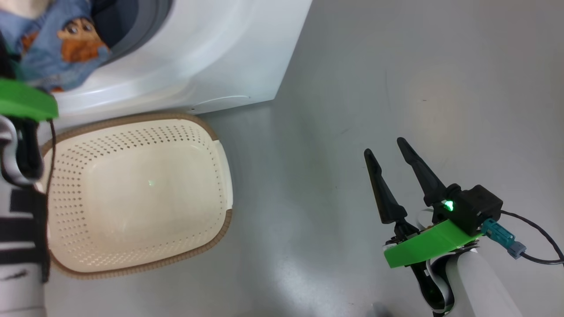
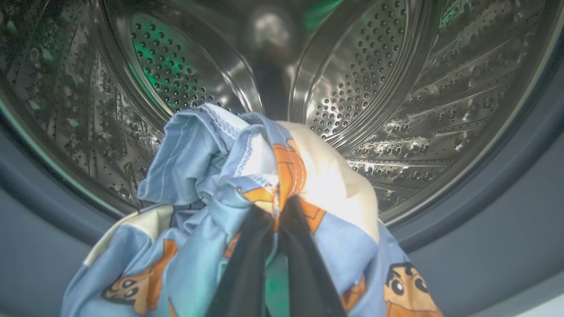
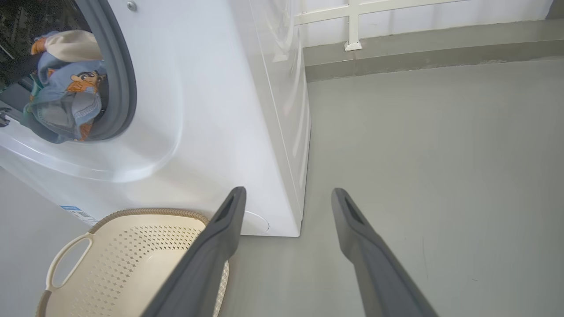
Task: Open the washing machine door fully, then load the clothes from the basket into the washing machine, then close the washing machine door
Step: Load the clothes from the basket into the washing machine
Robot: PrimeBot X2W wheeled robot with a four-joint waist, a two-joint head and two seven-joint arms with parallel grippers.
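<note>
- left fingers (image 2: 244, 268) pinched shut on the blue printed clothes (image 2: 207, 176); bundle at the drum (image 2: 396, 88) mouth, tail hanging over the gasket (image 3: 125, 83)
- push deeper past the gasket before release, else fabric likely slides out
- right fingers (image 1: 384, 193) spread wide, empty, above the floor (image 1: 335, 110)
- basket (image 1: 132, 211) empty, at the washing machine (image 1: 211, 53) front

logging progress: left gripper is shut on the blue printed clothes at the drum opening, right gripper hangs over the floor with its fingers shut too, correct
Not quite: the right gripper has its fingers wide apart, open, as the head view shows. The rest holds: the left gripper is shut on the blue printed clothes at the drum opening, the right over the floor.
</note>
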